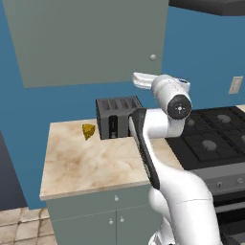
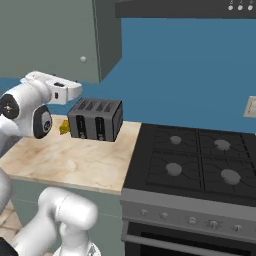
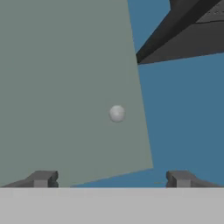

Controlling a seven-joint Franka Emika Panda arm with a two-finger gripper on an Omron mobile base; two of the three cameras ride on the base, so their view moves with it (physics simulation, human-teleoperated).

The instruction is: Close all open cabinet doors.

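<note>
A large grey-green cabinet door (image 1: 86,38) hangs on the wall above the counter, with a small round silver knob (image 1: 153,57) near its lower right corner. In the right base view the cabinet door (image 2: 45,35) looks flush with the cabinet's side panel. My gripper (image 3: 111,179) is open with nothing between its fingertips (image 3: 41,178). It points at the knob (image 3: 117,113) from a short way off and below, without touching it. My white hand (image 1: 143,80) hovers just under the door's lower right corner, above the toaster.
A dark toaster (image 1: 117,116) and a yellow wedge (image 1: 88,130) sit at the back of the marble counter (image 1: 81,162). A black stove (image 2: 200,160) stands to the right, with a dark range hood (image 2: 185,7) above it. An outlet (image 1: 235,84) is on the blue wall.
</note>
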